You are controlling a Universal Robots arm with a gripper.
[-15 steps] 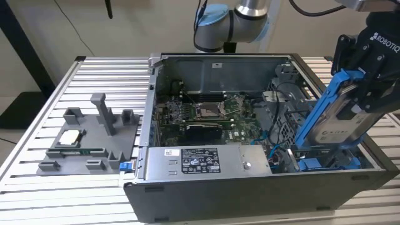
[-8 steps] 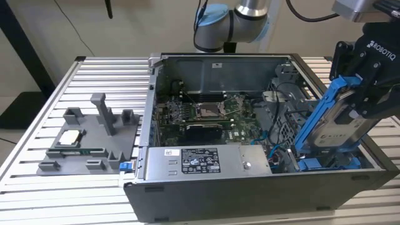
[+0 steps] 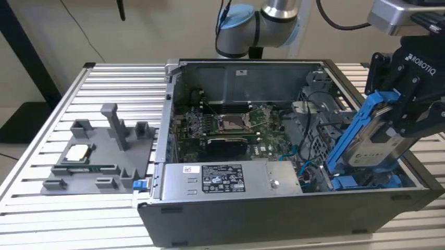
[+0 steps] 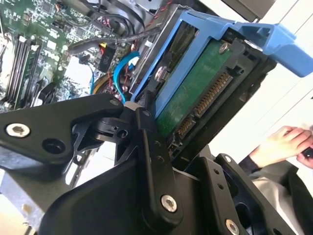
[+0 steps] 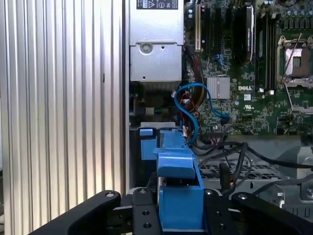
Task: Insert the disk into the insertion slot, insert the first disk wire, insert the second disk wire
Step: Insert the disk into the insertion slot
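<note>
Hand [image 3: 407, 117]: clamped on disk [image 3: 375, 143] by carrier sides; connector end exposed, likely for wires.
Disk: tilted, lower end at slot [image 3: 379, 176], likely angled for entry; not seated.

disk [image 3: 372, 151]: silver metal, glossy blue plastic frame | pincer [image 3: 396, 122]: matt black | table [image 3: 104, 83]: ribbed bare metal
</note>
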